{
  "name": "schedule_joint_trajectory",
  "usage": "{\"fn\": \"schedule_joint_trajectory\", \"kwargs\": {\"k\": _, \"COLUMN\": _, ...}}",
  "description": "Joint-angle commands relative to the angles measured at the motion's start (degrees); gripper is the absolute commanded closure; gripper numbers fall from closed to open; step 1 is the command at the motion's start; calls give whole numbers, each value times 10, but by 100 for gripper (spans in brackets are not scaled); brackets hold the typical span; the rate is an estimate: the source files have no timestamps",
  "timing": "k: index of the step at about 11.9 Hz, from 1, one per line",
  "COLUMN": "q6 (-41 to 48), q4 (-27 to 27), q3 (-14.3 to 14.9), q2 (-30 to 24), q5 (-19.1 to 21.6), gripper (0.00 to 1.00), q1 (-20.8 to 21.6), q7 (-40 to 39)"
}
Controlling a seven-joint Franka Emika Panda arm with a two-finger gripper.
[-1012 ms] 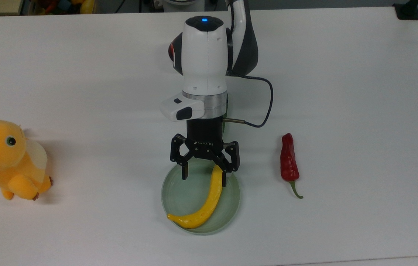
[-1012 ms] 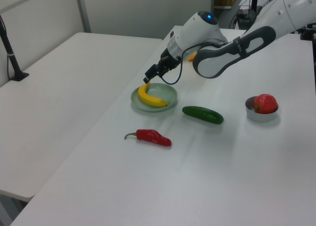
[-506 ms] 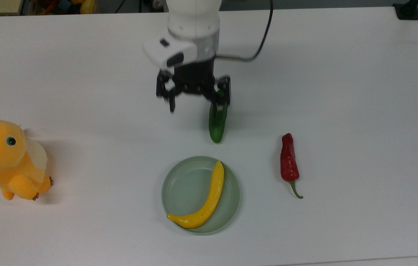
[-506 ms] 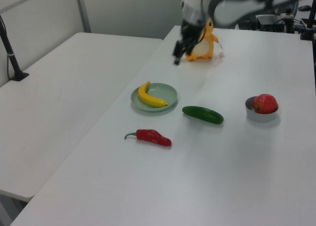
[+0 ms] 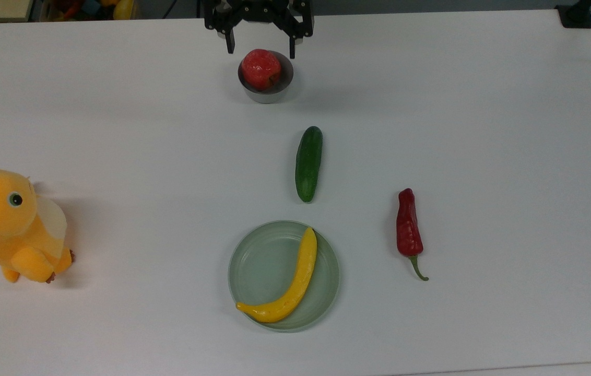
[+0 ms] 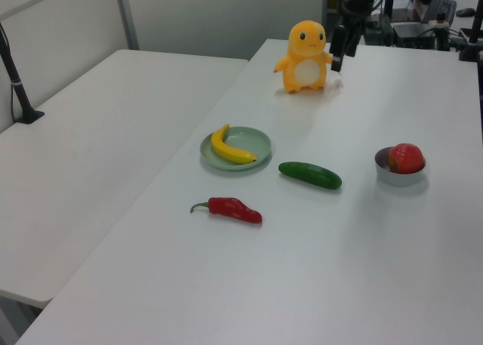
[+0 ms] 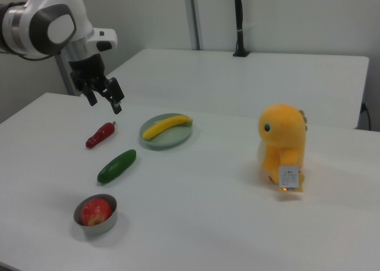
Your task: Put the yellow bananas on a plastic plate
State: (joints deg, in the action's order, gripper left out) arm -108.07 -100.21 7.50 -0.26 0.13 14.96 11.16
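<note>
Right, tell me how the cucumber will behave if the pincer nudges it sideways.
The cucumber looks round and smooth, lying flat on the bare table, so it would probably roll rather than slide. Its straight, thick shape suggests it stays stiff. The glossy skin may be slippery to grip.

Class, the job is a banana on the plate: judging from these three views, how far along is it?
Done: the banana lies in the plate, curving across it. In hand: nothing; the gripper is open and empty, up above the bowl holding a red fruit. Left: nothing of the placing itself that these views show.
</note>
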Motion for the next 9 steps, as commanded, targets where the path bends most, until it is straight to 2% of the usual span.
{"fn": "schedule_joint_trajectory", "kwargs": {"k": 1, "q6": -104, "q4": -91, "q3": -20, "q2": -32, "q5": 24, "gripper": 0, "q1": -31, "q7": 4}}
{"fn": "schedule_joint_trajectory", "kwargs": {"k": 2, "q6": -106, "q4": -92, "q3": -27, "q2": -27, "q5": 25, "gripper": 0, "q1": -36, "q7": -3}}
{"fn": "schedule_joint_trajectory", "kwargs": {"k": 3, "q6": -107, "q4": -89, "q3": -54, "q2": -21, "q5": 25, "gripper": 0, "q1": -60, "q7": -6}}
{"fn": "schedule_joint_trajectory", "kwargs": {"k": 4, "q6": -103, "q4": -82, "q3": -62, "q2": -7, "q5": 25, "gripper": 0, "q1": -68, "q7": -17}}
{"fn": "schedule_joint_trajectory", "kwargs": {"k": 7, "q6": -57, "q4": -28, "q3": -62, "q2": 34, "q5": 22, "gripper": 0, "q1": -67, "q7": -20}}
{"fn": "schedule_joint_trajectory", "kwargs": {"k": 9, "q6": -53, "q4": -24, "q3": -62, "q2": 33, "q5": 18, "gripper": 0, "q1": -67, "q7": -21}}
